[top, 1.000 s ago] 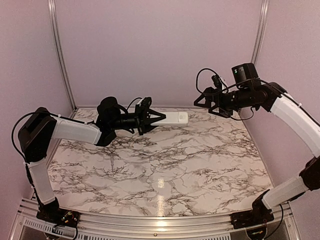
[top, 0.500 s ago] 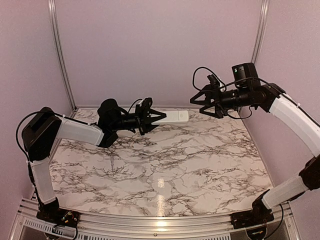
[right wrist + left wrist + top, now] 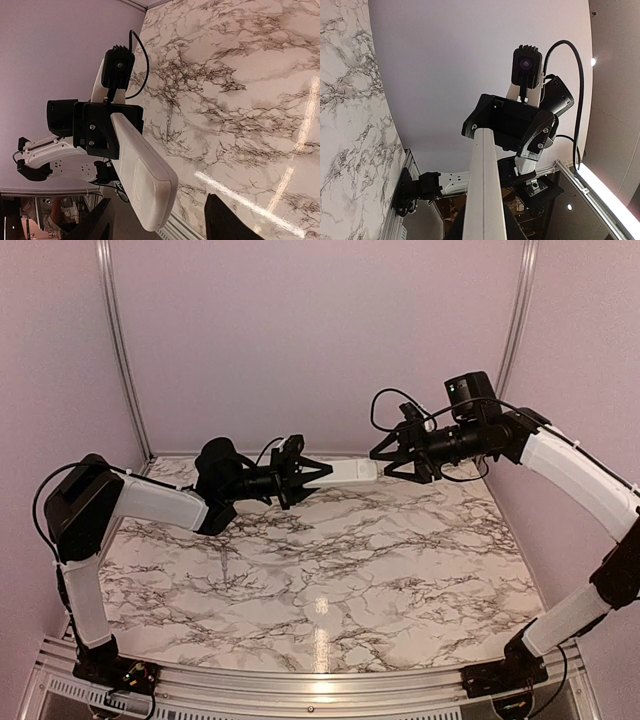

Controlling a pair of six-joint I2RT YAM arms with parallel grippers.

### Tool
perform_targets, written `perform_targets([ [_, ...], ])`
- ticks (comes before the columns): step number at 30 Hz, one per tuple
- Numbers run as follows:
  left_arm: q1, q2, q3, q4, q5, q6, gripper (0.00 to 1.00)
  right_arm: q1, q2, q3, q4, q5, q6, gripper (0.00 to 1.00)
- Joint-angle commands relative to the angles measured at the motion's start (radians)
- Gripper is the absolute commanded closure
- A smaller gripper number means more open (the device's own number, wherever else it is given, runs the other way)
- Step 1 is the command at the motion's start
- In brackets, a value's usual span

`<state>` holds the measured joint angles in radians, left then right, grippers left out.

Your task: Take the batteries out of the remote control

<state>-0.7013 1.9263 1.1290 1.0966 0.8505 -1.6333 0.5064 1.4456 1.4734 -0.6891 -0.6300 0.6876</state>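
The left tool [image 3: 318, 476] is clamped on the 9 o'clock end of the remote control [image 3: 348, 475], holding it level in the air above the 12 o'clock edge of the table [image 3: 330, 570]. The right tool [image 3: 380, 464] comes in from 3 o'clock with its jaws apart, and its fingers [image 3: 97, 225] flank the remote's free end without gripping it, as far as the right wrist view shows. That view shows a smooth white face with only a faint outline, so the cover looks to be still on. The batteries are nowhere in sight, presumably inside. By my reading the unloading has barely begun: opening the compartment and taking both cells out remain.
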Motion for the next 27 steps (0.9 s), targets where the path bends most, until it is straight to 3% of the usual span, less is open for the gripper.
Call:
perform_targets([
  [1, -0.004, 0.011, 0.028, 0.013, -0.014, 0.029, 1.0, 0.031, 0.028, 0.038, 0.002, 0.003, 0.02, 0.41],
  [27, -0.017, -0.012, 0.048, -0.158, -0.027, 0.154, 1.0, 0.074, 0.09, 0.082, -0.019, 0.037, 0.022, 0.6],
])
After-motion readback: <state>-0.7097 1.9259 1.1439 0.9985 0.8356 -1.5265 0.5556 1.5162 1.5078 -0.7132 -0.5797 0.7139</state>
